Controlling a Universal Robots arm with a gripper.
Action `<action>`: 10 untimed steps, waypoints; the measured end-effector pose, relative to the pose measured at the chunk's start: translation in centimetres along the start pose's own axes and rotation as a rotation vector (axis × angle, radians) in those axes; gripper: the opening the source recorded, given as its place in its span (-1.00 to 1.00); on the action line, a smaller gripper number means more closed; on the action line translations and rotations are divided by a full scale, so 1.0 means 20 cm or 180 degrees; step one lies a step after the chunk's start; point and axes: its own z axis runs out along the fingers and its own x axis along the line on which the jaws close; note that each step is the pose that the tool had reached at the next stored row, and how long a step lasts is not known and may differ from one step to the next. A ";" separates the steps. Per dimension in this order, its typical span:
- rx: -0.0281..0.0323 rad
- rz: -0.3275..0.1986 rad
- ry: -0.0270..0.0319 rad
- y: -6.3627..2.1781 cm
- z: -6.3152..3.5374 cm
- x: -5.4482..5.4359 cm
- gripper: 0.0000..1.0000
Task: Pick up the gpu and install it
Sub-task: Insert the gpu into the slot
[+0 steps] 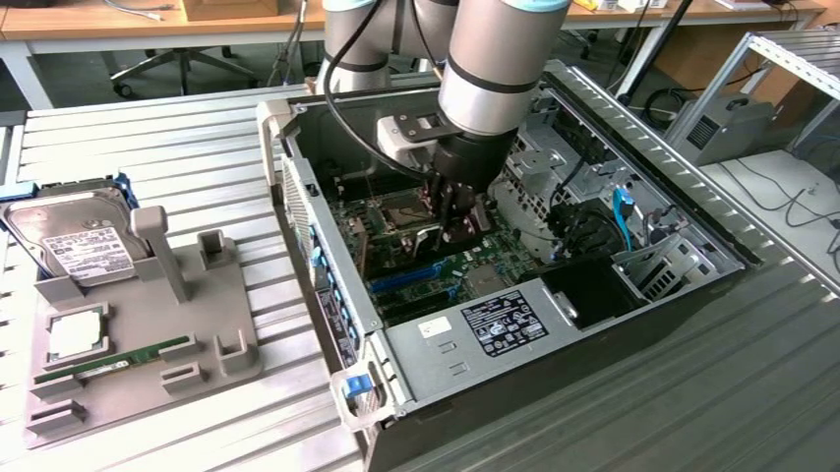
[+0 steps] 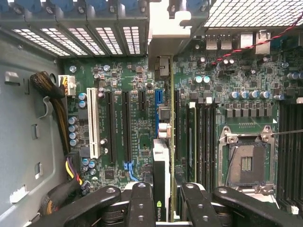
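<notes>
Exterior view: the arm is reaching down into the open PC case [image 1: 393,388], with the gripper [image 1: 459,221] low over the motherboard [image 1: 413,251] and well away from the parts holder [image 1: 197,324] on the exterior view's left.

Wrist view: the fingers [image 2: 142,198] are clamped on the gpu [image 2: 162,161] - held edge-on, running along the expansion slots [image 2: 127,125], its bracket end up by the rear slot openings [image 2: 113,40]. So the pick-up is done and the card is lined up at a slot. I honestly can't tell if it's seated - not let go of either way
</notes>
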 end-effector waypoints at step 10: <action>0.0000 0.0000 0.0000 0.002 0.004 0.00 -0.46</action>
